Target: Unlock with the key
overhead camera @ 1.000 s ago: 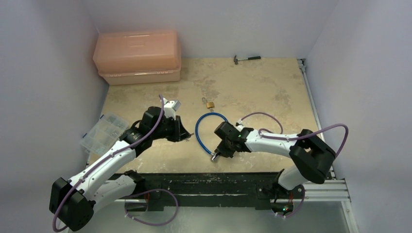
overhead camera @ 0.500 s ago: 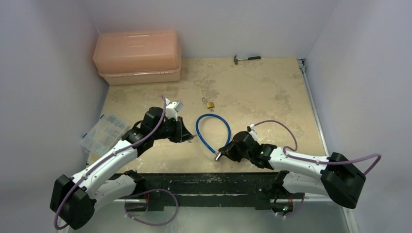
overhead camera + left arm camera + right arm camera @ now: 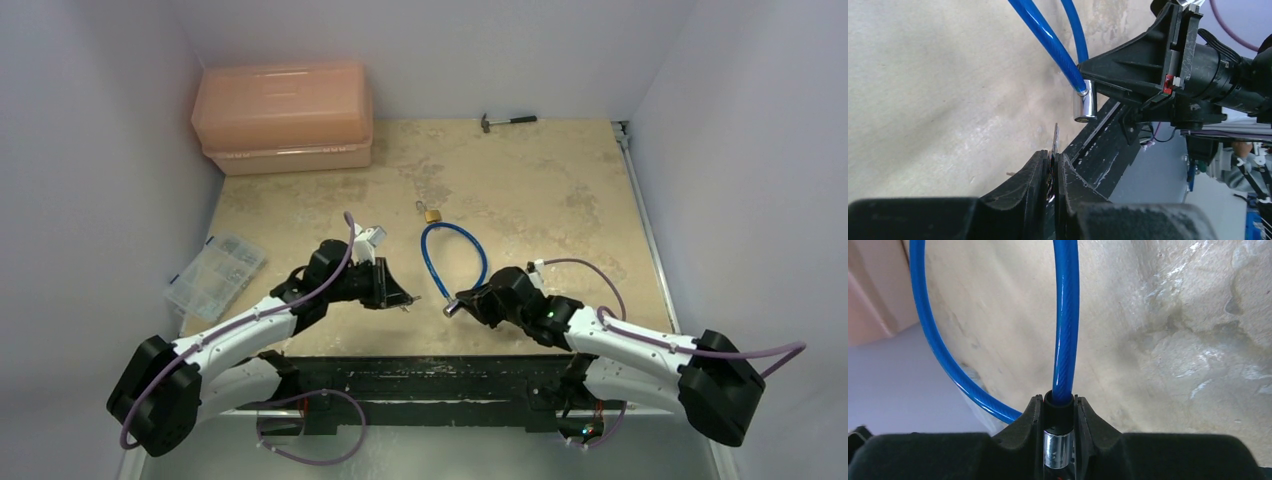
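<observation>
Silvery, thin and flat, the key (image 3: 1055,140) looks light, stiff and slippery, best pinched by its bow; the left pincer (image 3: 1052,159) is closed on it, blade poking out short of the silver end (image 3: 1085,104) of the blue cable (image 3: 1048,37). The right pincer (image 3: 1058,402) is clamped on that end, and the brass padlock (image 3: 432,215) lies just beyond the loop, clear of both.

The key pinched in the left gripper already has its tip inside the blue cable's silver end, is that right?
Not quite: the left gripper does pinch the key, but the left wrist view shows its tip short of the silver end, with a gap.
</observation>
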You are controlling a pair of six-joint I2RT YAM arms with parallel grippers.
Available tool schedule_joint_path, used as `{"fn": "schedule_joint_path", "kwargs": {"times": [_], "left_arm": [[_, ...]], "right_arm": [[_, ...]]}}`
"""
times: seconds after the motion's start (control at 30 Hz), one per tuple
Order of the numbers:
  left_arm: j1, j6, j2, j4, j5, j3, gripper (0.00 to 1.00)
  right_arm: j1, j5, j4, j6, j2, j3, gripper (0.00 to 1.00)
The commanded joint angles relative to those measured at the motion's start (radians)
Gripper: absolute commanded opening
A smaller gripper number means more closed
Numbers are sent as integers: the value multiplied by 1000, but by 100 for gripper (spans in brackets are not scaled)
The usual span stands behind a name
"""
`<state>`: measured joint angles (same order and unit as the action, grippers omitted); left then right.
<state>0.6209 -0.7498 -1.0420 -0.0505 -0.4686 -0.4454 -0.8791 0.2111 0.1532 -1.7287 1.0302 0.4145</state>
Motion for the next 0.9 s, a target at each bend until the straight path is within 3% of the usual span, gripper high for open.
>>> {"fn": "schedule_joint_path", "kwargs": {"times": [0.0,0.33,0.87], "left_arm": [[39,-65,-30,-167,-8,7,0],[101,-181,-64,-361,41,70,0],[118,-190,-77,-382,59,54,0]], "right_arm": [[12,61,-60,-86,-50,30,0],[26,8,-146,-180,-89,-34,0],[37,-3,-186,-237,-74,-15,0]]}}
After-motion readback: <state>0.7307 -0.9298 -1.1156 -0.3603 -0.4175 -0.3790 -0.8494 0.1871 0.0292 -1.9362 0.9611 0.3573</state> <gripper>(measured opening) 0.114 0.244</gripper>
